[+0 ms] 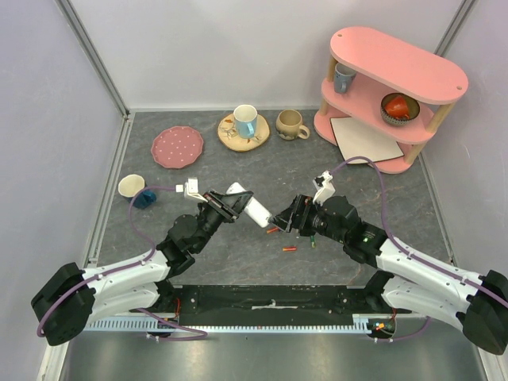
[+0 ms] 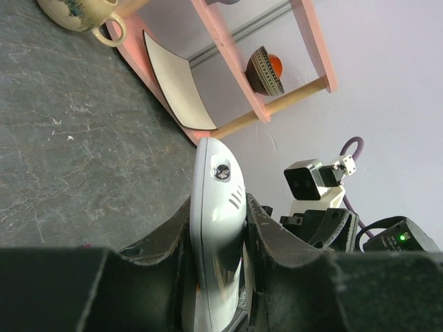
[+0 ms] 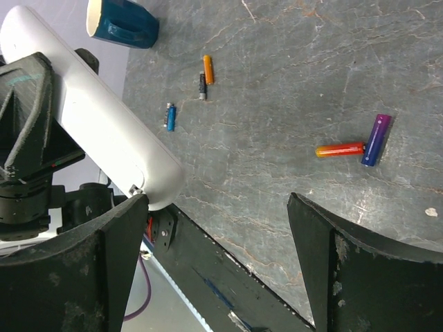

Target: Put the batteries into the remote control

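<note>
Batteries seemingly below remote control; pink shelf beyond.

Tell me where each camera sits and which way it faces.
Top external: above and behind the arm bases, looking down on the grey table; both arms show, the left end effector shut on the slim white plastic remote control, the right end effector open.
Left wrist: on the left arm, looking along its black fingers and the remote toward the pink two-tier shelf.
Right wrist: on the right arm, looking down between its spread fingers at the small coloured cylindrical batteries.
Shared: every view shows the remote.
</note>
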`<action>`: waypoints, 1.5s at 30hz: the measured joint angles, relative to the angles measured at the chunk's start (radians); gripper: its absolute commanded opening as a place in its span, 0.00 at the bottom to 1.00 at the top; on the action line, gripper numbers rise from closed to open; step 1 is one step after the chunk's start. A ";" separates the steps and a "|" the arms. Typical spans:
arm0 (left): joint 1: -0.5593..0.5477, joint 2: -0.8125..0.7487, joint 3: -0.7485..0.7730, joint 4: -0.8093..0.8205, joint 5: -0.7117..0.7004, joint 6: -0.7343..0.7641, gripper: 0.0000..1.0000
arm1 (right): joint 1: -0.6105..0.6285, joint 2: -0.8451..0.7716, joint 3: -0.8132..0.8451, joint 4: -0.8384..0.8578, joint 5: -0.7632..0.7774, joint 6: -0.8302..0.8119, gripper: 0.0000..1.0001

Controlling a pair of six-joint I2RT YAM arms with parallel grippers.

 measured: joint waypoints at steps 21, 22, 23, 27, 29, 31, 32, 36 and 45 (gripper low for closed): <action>0.000 0.005 0.000 0.017 0.013 -0.001 0.02 | 0.000 0.011 0.000 0.033 -0.004 0.014 0.90; 0.002 0.005 0.000 0.019 0.014 0.000 0.02 | 0.000 0.014 0.000 0.039 -0.004 0.014 0.90; 0.004 0.005 0.000 0.019 0.017 0.000 0.02 | 0.000 0.018 0.000 0.043 -0.004 0.014 0.90; 0.009 0.005 -0.007 0.018 0.027 -0.001 0.02 | 0.000 0.032 0.001 0.050 -0.007 0.013 0.90; 0.011 0.006 -0.011 0.018 0.030 -0.001 0.02 | 0.000 0.040 0.004 0.050 -0.008 0.012 0.90; 0.011 0.006 -0.012 0.019 0.030 -0.001 0.02 | 0.000 0.045 0.012 0.047 -0.009 0.009 0.90; 0.012 0.006 -0.012 0.020 0.030 -0.002 0.02 | 0.000 0.046 0.016 0.046 -0.010 0.008 0.90; 0.013 0.005 -0.012 0.021 0.030 -0.002 0.02 | 0.000 0.046 0.030 0.026 -0.009 -0.003 0.90; 0.012 -0.003 -0.003 0.005 0.035 -0.006 0.02 | 0.000 0.026 0.045 -0.013 -0.005 -0.019 0.90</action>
